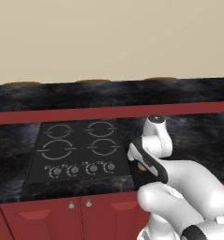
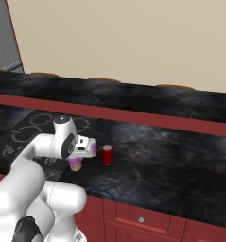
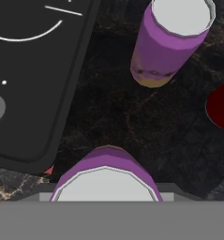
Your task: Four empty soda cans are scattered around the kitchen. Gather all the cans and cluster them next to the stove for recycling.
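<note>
1. Closest: one purple can [image 3: 105, 176] sits in the claw [image 2: 88, 147], jaws clamped on it, above the table [image 2: 171, 165].
2. Second purple can [image 3: 172, 40] and one red can [image 2: 107, 154] stand beside the stove [image 1: 78, 150].

Counting 2 purple cans: 1 [image 3: 105, 176] sitting right at the gripper [image 2: 88, 148], 1 [image 3: 167, 44] just ahead. Plus 1 red can [image 2: 107, 154] beside it, 1 stove [image 1: 78, 150].

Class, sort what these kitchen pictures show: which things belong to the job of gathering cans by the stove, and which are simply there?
Belongs to the job:
far purple can
near purple can
red can
stove

Simply there:
cabinet doors
tall grey appliance
brown rounded shapes beyond the far counter
</note>
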Controlling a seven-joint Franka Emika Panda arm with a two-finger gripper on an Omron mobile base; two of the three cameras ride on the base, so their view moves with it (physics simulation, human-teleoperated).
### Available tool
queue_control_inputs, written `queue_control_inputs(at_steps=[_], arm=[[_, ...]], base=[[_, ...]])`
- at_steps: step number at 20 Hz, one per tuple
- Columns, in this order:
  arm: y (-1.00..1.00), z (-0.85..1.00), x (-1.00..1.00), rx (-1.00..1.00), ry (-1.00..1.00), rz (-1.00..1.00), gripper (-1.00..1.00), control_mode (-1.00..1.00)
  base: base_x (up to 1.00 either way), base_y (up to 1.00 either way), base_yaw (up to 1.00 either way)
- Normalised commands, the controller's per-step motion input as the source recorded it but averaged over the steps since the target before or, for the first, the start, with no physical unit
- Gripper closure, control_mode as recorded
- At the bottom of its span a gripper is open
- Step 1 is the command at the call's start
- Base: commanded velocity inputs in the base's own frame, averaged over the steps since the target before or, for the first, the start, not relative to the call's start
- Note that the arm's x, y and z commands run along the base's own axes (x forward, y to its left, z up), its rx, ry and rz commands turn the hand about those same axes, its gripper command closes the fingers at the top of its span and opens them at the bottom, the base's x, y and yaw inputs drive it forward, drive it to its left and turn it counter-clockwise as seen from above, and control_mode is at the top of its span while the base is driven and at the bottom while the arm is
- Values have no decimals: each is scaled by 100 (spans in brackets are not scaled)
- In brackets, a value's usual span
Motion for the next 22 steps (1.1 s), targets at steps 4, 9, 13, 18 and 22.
queue_control_inputs(at_steps=[4,9,13,18,22], arm=[[-1,-14,7,0,2,0,100,-100],[0,-11,1,0,2,0,-100,-100],[-3,-11,0,0,1,0,-100,-100],[-1,-8,1,0,0,0,-100,-100],[-6,5,2,4,-1,1,-100,-100]], base=[[0,0,0],[0,0,0],[0,0,0],[0,0,0],[0,0,0]])
